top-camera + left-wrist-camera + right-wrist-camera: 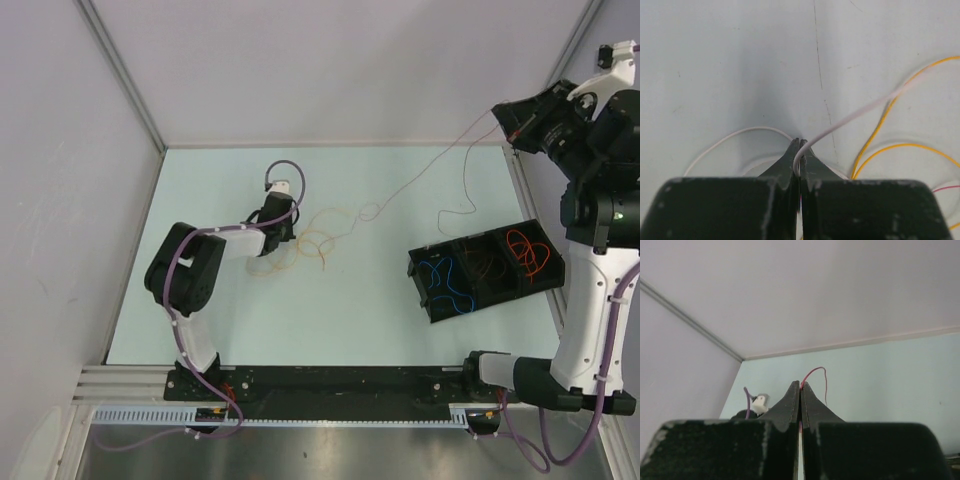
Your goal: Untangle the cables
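Clenched jaws on the left gripper (799,142) pinch a pale wire (855,119) right at the fingertips, low over the table (250,320). The wire arcs up and away to the right, across the orange cable (880,150). The right gripper (800,384) is also closed, raised well above the far right corner, with a thin pink cable (813,371) pinched at its tips. From above, that pink cable (430,165) sags in a long line down to the orange loops (318,245) just beside the left gripper. Whether both grippers hold the same strand cannot be told.

A blue cable (447,285) and a red cable (527,255) lie in separate compartments of the black tray (420,270).

These wires look very light, limp and springy. They will probably hold their curl and drag neighbouring loops along when pulled. A hold near a free end, away from the crossings, seems best, with a slow pull so that the thin strand does not slip through the jaws.
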